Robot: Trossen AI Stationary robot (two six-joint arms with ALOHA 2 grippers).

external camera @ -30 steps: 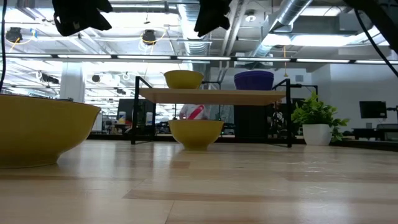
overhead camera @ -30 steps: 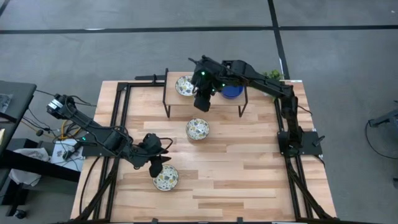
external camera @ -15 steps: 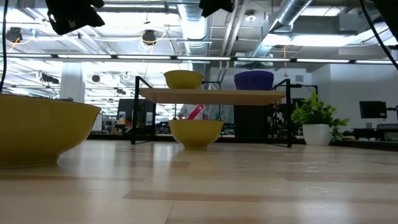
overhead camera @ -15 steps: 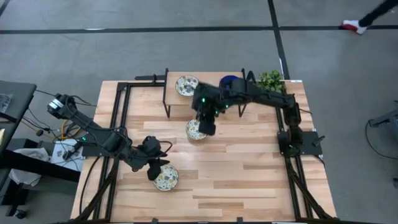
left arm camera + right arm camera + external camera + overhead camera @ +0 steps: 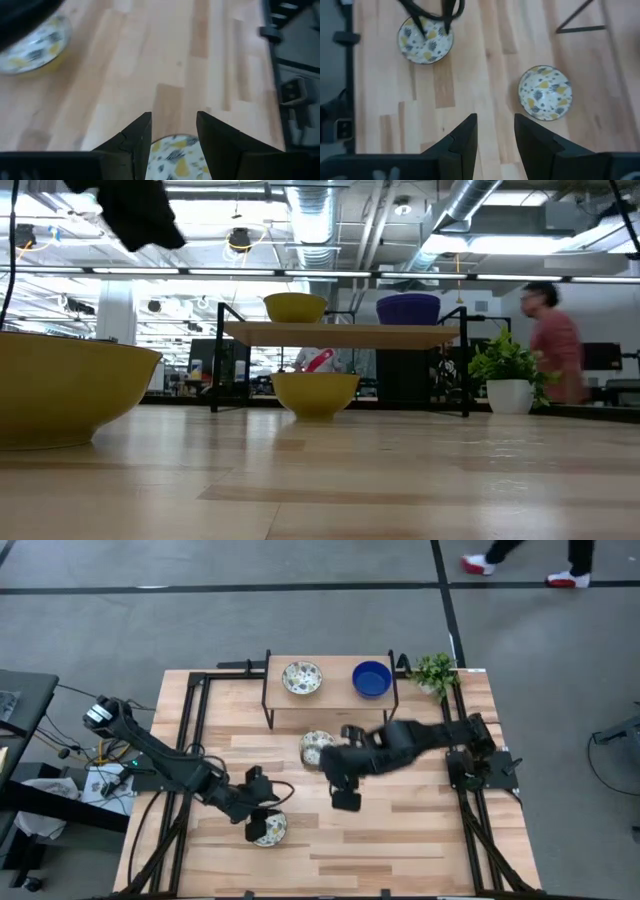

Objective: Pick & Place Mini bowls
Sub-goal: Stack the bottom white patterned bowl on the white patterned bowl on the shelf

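High view: the left gripper [image 5: 262, 830] hangs over a patterned bowl [image 5: 272, 828] near the bench's [image 5: 420, 830] front edge, its fingers spread and holding nothing. The right gripper [image 5: 346, 800] hangs over bare wood, with a second patterned bowl [image 5: 312, 746] just behind it. Farther back, a small shelf [image 5: 337, 670] carries a third patterned bowl [image 5: 301, 678] and a blue bowl [image 5: 372, 679]; all four bowls are empty. A potted plant [image 5: 436, 671] stands beside the shelf.

Low view: a big yellow-sided bowl [image 5: 70, 392] sits below the left gripper [image 5: 140, 210]. A person [image 5: 552, 345] passes in the room behind.

Left wrist view: the parted fingers [image 5: 137, 137] straddle the rim of the bowl [image 5: 175, 156] beneath, not touching it.

Right wrist view: the fingers [image 5: 465, 135] stand apart and empty over bare wood, with two patterned bowls ahead of them.

No writing can be read.
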